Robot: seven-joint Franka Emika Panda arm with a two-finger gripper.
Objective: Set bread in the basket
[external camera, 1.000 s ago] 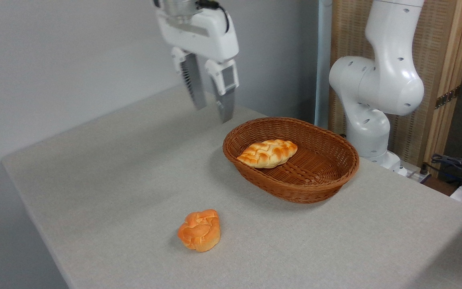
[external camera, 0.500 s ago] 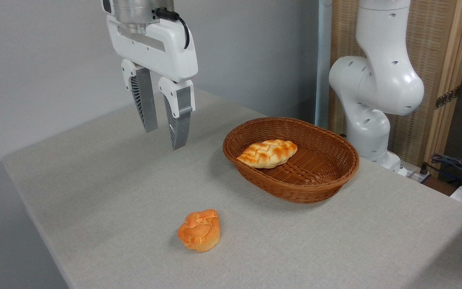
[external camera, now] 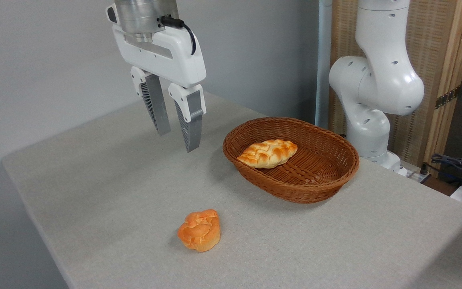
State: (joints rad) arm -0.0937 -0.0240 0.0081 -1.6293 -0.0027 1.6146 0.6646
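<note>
The bread (external camera: 267, 153), a long golden braided loaf with toasted bumps, lies inside the basket (external camera: 327, 182) against its left wall. That oval reddish-brown wicker basket rests on the grey table right of centre. My gripper (external camera: 178, 141) hangs in the air to the left of the basket, well above the table. It is open, its two grey fingers pointing down with nothing between them.
A smaller round orange bun (external camera: 199, 230) sits on the table (external camera: 106, 192) near the front, below the gripper. The arm's white base (external camera: 375, 96) stands behind the basket at the right. Cables (external camera: 461, 166) lie at the far right edge.
The gripper swung left away from the basket, then shifted back a little to the right. The bread, basket and bun have not moved.
</note>
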